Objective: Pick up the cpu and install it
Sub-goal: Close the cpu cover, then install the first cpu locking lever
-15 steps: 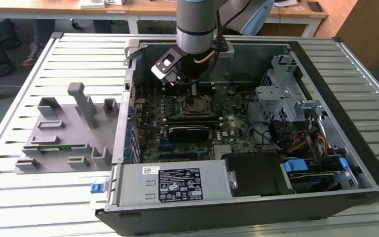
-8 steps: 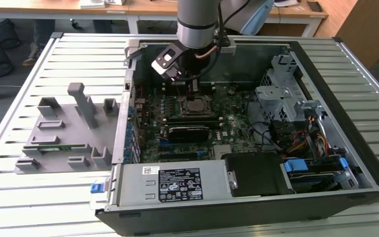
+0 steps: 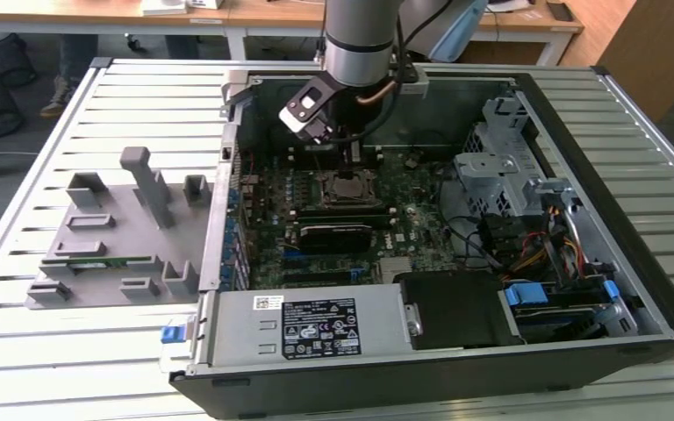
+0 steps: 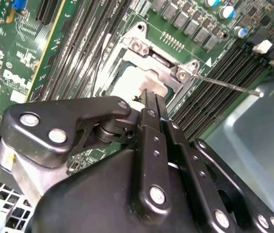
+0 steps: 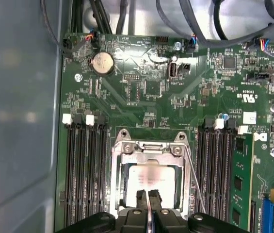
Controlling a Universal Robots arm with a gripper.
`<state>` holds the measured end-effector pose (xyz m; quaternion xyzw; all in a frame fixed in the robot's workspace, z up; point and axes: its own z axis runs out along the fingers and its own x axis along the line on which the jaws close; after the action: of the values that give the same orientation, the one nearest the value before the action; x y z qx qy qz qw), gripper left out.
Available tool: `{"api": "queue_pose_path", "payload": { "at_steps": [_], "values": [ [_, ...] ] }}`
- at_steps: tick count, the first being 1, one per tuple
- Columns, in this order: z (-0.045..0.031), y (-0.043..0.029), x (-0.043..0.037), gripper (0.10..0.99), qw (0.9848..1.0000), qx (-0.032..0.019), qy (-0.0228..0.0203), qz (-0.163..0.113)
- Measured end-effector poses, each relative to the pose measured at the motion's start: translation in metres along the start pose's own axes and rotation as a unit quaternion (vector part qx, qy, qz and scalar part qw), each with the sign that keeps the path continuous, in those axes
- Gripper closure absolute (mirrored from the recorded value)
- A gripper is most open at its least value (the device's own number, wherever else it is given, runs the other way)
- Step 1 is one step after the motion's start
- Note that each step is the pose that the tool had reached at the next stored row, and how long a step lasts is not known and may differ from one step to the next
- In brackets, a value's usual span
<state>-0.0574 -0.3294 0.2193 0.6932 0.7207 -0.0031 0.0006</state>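
Note:
The cpu (image 5: 152, 178), a flat square chip with a silver-white top, lies inside the metal socket frame (image 5: 118, 170) on the green motherboard; it is also seen as cpu (image 4: 129, 80) in the second wrist view. My gripper (image 5: 148, 196) hangs directly over its near edge, fingers (image 5: 140, 198) pressed together with nothing between them. Whether the tips touch the chip is unclear. In the exterior view the gripper (image 3: 350, 163) stands inside the open computer case, just above the socket (image 3: 344, 188). The socket's thin wire lever (image 4: 226, 85) sticks out to one side.
Black memory slots (image 5: 84, 170) flank the socket, and a green memory stick (image 5: 241, 179) sits in one. Cables (image 5: 200, 29) cross the board's far edge. The case wall (image 5: 15, 121) is close by. A grey fixture (image 3: 120, 237) lies on the slatted table at the exterior view's left.

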Motion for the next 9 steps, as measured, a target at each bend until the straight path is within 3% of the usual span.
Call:
{"api": "queue_pose_path", "payload": {
  "at_steps": [9],
  "values": [
    [0.0000, 0.0075, 0.0002, 0.929, 1.0000, 0.0000, 0.0000, 0.000]
  ]
}}
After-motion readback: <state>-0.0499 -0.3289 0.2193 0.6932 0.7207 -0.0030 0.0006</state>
